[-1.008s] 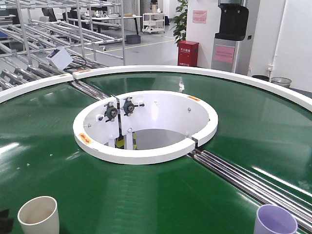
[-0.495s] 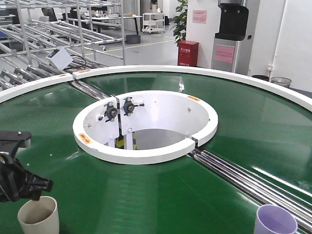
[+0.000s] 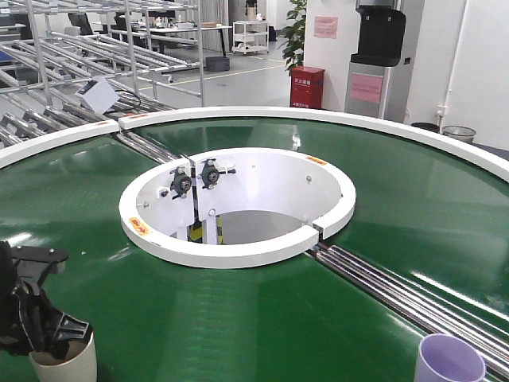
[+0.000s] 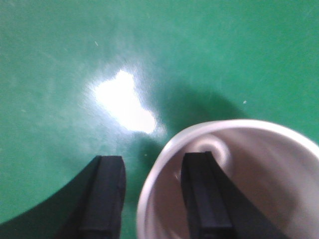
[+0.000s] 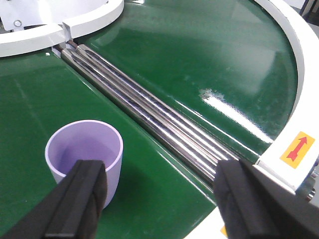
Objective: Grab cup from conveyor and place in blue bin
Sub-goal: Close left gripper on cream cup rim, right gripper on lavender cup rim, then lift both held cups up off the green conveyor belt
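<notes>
While 2 seconds ago the cream cup [image 3: 70, 363] stood alone on the conveyor [image 3: 382, 199], to the near left of the white inner ring [image 3: 238, 253], the left gripper [image 3: 49, 333] has since come into the front view and dropped onto it. In the left wrist view, 1 black finger [image 4: 204, 199] hangs inside the cup's mouth and the other sits outside, so the 2 straddle the near wall with a gap on either side. The claw is spread and grips nothing yet. Closing on that wall looks like the next step, followed by the lift.

The purple cup [image 3: 449, 360], to the near right of the ring, has not shifted. The right gripper [image 5: 159, 199] hovers wide open and empty beside it. The blue bin is out of every view.
</notes>
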Available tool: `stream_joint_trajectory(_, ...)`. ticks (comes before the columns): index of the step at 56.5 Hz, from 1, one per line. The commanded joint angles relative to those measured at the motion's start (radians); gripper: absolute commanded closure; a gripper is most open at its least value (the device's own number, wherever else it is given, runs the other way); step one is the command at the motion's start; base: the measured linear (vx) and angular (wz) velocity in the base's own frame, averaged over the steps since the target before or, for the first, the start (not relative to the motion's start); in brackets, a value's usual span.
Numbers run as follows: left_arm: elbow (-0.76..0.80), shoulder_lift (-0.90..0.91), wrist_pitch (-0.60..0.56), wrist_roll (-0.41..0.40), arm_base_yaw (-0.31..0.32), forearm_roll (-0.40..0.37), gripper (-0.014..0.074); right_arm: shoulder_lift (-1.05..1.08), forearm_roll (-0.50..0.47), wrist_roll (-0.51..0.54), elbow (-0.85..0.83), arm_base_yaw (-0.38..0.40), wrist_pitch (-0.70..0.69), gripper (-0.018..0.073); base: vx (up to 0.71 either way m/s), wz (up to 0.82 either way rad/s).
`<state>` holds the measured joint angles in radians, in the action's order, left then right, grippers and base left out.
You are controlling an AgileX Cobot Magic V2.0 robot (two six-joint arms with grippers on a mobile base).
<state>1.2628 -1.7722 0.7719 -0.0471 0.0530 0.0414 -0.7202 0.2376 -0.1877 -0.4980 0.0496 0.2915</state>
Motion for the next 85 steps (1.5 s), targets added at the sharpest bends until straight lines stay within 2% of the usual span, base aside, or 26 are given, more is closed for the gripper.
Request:
stream_joint_trajectory(1, 0.034, 0.043, -0.021, -0.002, -0.004, -0.001, 0.0197, -0.019, -0.002, -0.022, -0.058, 0.005, -0.009, 0.0048, 0.00, 0.00)
stream_joint_trajectory(9, 0.034, 0.039, -0.047, 0.007, -0.004, 0.002, 0.0253, -0.150, -0.051, -0.017, -0.204, 0.005, 0.235, 0.0055, 0.00, 0.00)
stream_joint_trajectory(18, 0.034, 0.031, -0.059, 0.006, -0.004, 0.000, 0.0345, -0.379, -0.118, 0.079, -0.413, 0.005, 0.412, 0.0055, 0.00, 0.00)
stream_joint_trajectory(28, 0.034, 0.031, -0.067, 0.006, -0.004, 0.000, 0.0434, -0.601, -0.208, 0.182, -0.586, 0.005, 0.428, 0.0055, 0.00, 0.00)
stream_joint_trajectory(38, 0.034, 0.031, -0.059, 0.006, -0.004, 0.000, 0.0498, -0.759, -0.225, 0.202, -0.705, 0.005, 0.485, 0.0056, 0.00, 0.00)
stream_joint_trajectory(56, 0.034, 0.031, -0.072, 0.006, -0.004, 0.000, 0.0507, -0.934, -0.238, 0.241, -0.749, 0.005, 0.510, 0.0070, 0.00, 0.00)
stream_joint_trajectory(65, 0.034, 0.031, -0.076, 0.006, -0.004, 0.000, 0.0507, -0.981, -0.251, 0.242, -0.749, 0.005, 0.489, 0.0139, 0.00, 0.00)
stream_joint_trajectory(85, 0.034, 0.032, -0.085, 0.006, -0.004, 0.000, 0.0507, -0.998, -0.315, 0.245, -0.749, 0.005, 0.491, 0.0445, 0.00, 0.00)
